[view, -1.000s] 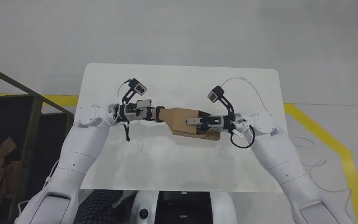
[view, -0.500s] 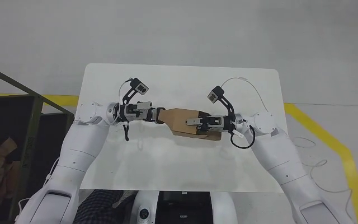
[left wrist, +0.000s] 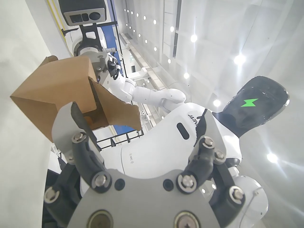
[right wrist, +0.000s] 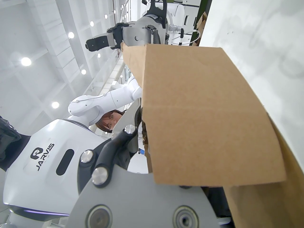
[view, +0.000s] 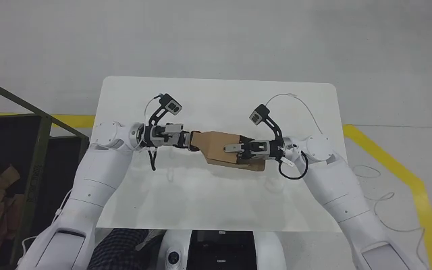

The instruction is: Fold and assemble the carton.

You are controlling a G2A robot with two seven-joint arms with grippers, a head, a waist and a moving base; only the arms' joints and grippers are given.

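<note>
Two grippers flank the carton (view: 214, 142): the right gripper (view: 233, 146) clamps its right end, and the left gripper (view: 190, 139), fingers spread wide, sits at its left end.

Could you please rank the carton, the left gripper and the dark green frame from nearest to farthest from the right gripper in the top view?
Measured from the right gripper:
1. The carton: right at it, mid-table.
2. The left gripper: at the carton's opposite end.
3. The dark green frame: off the table, beyond the left arm.
</note>
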